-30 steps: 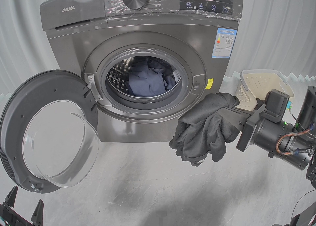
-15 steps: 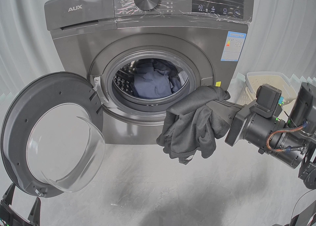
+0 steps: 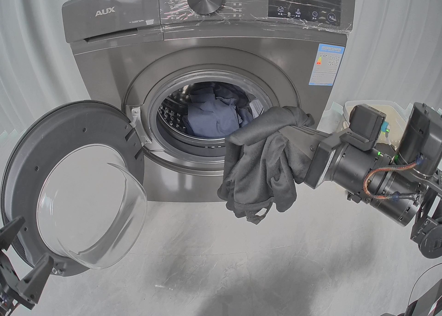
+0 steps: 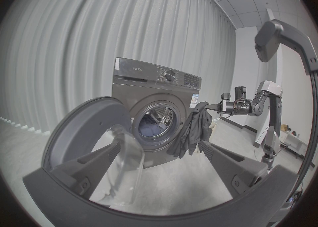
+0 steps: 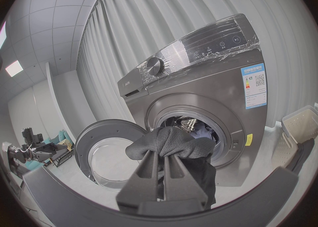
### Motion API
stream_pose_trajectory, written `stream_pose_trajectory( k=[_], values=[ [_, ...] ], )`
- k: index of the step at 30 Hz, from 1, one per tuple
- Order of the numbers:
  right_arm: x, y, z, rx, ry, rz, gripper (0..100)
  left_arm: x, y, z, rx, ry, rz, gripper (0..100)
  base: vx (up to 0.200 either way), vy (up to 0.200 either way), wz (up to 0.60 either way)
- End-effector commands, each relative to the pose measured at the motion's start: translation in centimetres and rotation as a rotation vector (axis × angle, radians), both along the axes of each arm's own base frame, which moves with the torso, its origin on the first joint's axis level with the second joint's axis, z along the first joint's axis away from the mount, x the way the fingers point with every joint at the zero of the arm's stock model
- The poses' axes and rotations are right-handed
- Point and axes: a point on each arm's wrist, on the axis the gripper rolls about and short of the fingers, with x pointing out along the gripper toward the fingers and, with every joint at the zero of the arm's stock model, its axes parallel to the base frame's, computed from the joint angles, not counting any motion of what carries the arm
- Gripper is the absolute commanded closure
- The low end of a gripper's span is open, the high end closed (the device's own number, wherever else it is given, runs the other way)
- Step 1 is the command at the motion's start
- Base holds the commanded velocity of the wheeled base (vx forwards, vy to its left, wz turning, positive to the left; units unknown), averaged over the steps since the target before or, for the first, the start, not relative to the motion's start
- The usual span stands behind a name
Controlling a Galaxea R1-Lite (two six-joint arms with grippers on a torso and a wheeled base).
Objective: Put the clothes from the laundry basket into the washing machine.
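- The right gripper (image 5: pixel 161 154) is clamped on a dark garment (image 3: pixel 260 160) that hangs just in front of the washing machine (image 3: pixel 115 68), at the right of its opening.
- Blue clothes (image 3: pixel 212 114) lie in the drum (the door (image 3: pixel 69 123) is swung open to the left).
- The left gripper (image 3: pixel 30 244), spread wide, is low by the door.

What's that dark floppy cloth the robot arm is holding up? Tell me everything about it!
The dark cloth is charcoal grey, soft and a bit fuzzy-looking. It is bunched up, with folds and loose ends dangling toward the floor. The right gripper is shut on its top part. It hangs in the air before the washing machine, by the right edge of the round opening, not yet inside. Whether it brushes the machine's front is unclear.
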Motion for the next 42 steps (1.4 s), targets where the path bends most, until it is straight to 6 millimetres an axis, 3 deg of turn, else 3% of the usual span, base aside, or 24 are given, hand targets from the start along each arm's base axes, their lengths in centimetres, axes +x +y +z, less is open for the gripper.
stream_pose_trajectory(
  k=[1,10,19,24,33,42],
  values=[
    [1.8,1.7,0.6,0.036,-0.035,-0.005,100,8.9,-1.2,1.2,0.004,0.205,-0.214,0,0.000,0.000,0.00],
    [3.1,3.5,0.2,0.054,-0.052,-0.002,100,12.2,-4.2,0.8,0.040,0.324,-0.382,0,0.000,0.000,0.00],
    [3.7,4.2,0.1,0.056,-0.054,0.004,100,15.1,-5.4,1.4,0.047,0.351,-0.397,0,0.000,0.000,0.00],
    [4.1,4.8,-0.3,0.064,-0.063,0.007,100,17.1,-7.4,1.6,0.063,0.372,-0.437,0,0.000,0.000,0.00],
    [4.0,5.0,0.2,0.082,-0.080,0.013,100,20.3,-10.7,0.6,0.094,0.414,-0.454,0,0.000,0.000,0.00],
    [3.6,5.3,0.4,0.088,-0.083,0.029,100,23.2,-12.2,-0.2,0.084,0.450,-0.460,0,0.000,0.000,0.00]
  ],
)
